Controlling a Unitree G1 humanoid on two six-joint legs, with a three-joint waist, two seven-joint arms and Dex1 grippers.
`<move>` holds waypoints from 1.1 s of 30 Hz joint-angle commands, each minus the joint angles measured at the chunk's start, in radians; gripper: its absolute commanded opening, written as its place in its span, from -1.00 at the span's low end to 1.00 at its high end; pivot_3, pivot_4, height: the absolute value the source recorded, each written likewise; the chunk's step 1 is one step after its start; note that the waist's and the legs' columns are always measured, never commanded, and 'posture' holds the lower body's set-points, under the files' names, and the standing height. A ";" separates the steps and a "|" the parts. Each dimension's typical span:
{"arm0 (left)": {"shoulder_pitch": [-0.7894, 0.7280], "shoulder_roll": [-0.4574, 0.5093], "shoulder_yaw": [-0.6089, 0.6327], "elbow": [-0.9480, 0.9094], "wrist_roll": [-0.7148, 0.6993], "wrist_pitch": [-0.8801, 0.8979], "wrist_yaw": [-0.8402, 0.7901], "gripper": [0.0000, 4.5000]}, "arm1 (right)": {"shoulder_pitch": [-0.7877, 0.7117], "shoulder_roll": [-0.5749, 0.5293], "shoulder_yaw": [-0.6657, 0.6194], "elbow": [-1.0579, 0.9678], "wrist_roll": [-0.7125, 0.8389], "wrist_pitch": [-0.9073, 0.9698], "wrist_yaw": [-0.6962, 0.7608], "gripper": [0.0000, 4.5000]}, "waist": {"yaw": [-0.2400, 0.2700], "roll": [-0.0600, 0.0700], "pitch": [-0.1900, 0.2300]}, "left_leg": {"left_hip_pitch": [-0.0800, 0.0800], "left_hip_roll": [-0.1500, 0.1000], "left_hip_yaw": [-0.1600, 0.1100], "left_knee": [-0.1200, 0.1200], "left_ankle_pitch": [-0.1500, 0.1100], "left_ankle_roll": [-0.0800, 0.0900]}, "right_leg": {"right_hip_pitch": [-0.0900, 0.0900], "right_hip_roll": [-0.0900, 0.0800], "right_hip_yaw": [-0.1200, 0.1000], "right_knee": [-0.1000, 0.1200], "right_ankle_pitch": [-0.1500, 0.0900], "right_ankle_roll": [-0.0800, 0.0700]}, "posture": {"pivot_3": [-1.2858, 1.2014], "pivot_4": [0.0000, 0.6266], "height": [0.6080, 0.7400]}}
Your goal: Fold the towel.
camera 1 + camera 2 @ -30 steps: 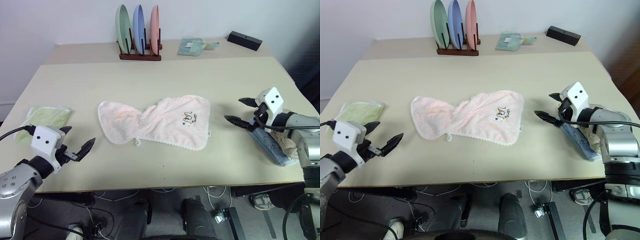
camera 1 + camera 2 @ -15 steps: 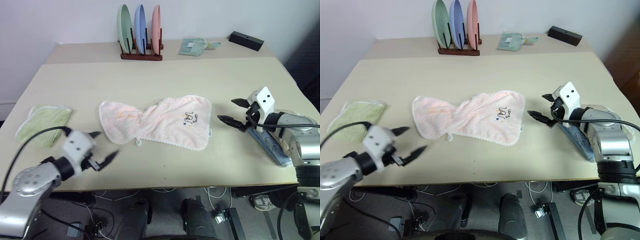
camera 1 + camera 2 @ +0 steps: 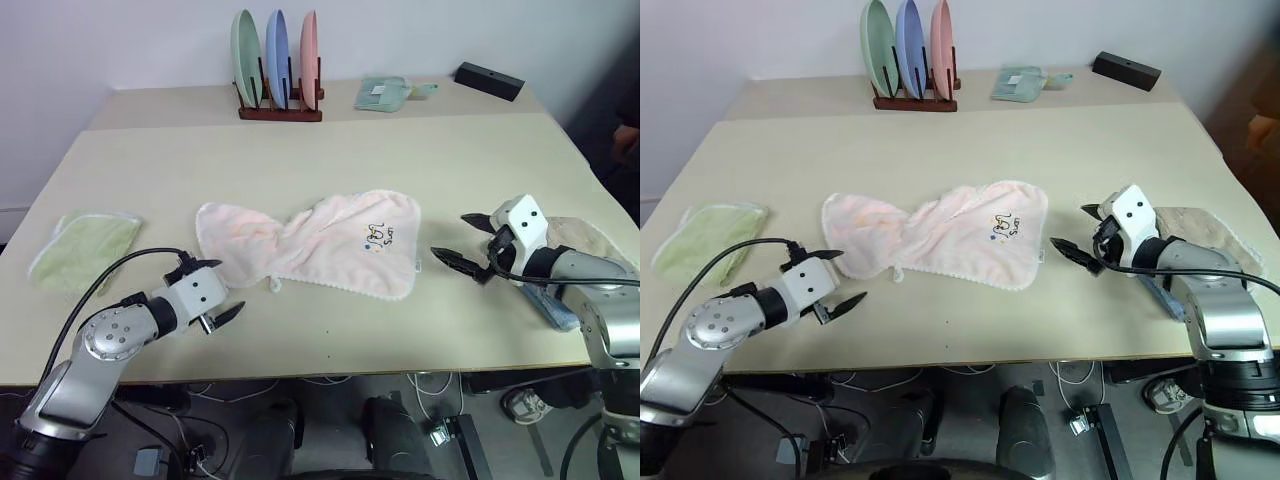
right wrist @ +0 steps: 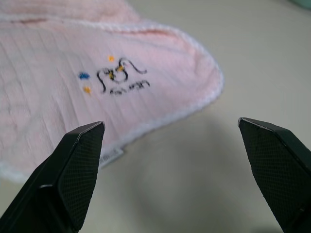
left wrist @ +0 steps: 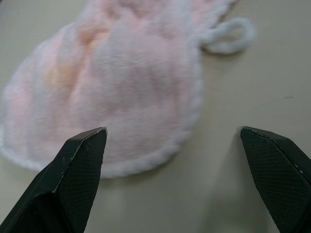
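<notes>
You have the pink towel (image 3: 310,243) lying crumpled on the table (image 3: 330,150), with your left gripper (image 3: 212,292) and right gripper (image 3: 462,243) both spread wide, empty, flanking it.

Spread fingers (image 4: 73,170) frame the towel's (image 4: 53,111) logo (image 4: 119,77) corner.

Left arm: I see it reaching in from the near left, forearm angled toward the centre.
Left gripper (image 3: 213,290): fingers spread wide, holding nothing, tips aimed right.
Right arm: coming in from the right edge.
Right gripper (image 3: 460,239): fingers apart, empty, pointing left.
</notes>
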 commanded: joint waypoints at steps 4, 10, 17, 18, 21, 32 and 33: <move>-0.110 -0.040 -0.053 0.235 0.088 -0.102 0.030 0.76 | 0.001 0.013 -0.020 -0.043 0.015 -0.007 -0.025 1.00 | 0.013 0.001 -0.001 | 0.001 0.000 0.000 0.001 0.000 0.000 | 0.001 0.000 0.000 0.000 0.002 0.003 | 0.03 -0.52 1.00; -0.150 -0.057 -0.050 0.313 0.085 -0.174 0.018 -0.43 | 0.006 0.015 -0.017 -0.044 0.016 -0.017 -0.026 1.00 | 0.013 0.001 -0.001 | 0.001 0.000 0.000 0.001 0.000 0.000 | 0.001 0.000 0.000 0.000 0.002 0.003 | 0.03 -0.52 1.00; -0.044 -0.026 0.043 0.221 0.023 -0.202 -0.004 -0.99 | -0.145 0.039 0.133 0.049 -0.057 -0.022 -0.005 1.00 | -0.012 0.000 0.000 | 0.001 0.000 -0.001 -0.001 0.000 0.000 | -0.001 0.000 0.001 0.000 0.002 0.003 | 0.03 -0.52 1.00; -0.013 -0.019 0.069 0.194 0.005 -0.197 -0.016 -0.99 | -0.190 0.055 0.164 0.094 -0.075 -0.021 -0.007 1.00 | -0.016 0.000 0.000 | 0.001 0.001 0.000 -0.001 0.000 0.000 | -0.002 0.000 0.002 0.000 0.002 0.003 | 0.03 -0.52 1.00; 0.065 0.002 0.138 0.138 -0.038 -0.195 -0.041 -0.99 | -0.337 0.126 0.224 0.288 -0.128 -0.045 -0.023 1.00 | -0.025 0.000 0.000 | 0.000 0.001 0.001 -0.002 0.000 0.000 | -0.004 0.001 0.003 0.000 0.002 0.003 | 0.03 -0.52 1.00; 0.226 0.002 0.269 0.029 -0.085 -0.153 -0.071 -0.99 | -0.778 0.339 0.204 1.117 -0.217 -0.203 -0.134 1.00 | -0.012 -0.001 0.001 | -0.001 0.000 0.002 -0.006 0.000 0.000 | -0.007 0.001 0.004 0.000 0.003 0.001 | 0.03 -0.52 1.00; 0.228 0.000 0.271 0.025 -0.086 -0.148 -0.071 -0.99 | -0.790 0.342 0.202 1.143 -0.222 -0.218 -0.133 1.00 | -0.011 -0.001 0.001 | -0.001 0.000 0.002 -0.006 0.000 0.000 | -0.008 0.000 0.004 0.000 0.003 0.001 | 0.03 -0.52 1.00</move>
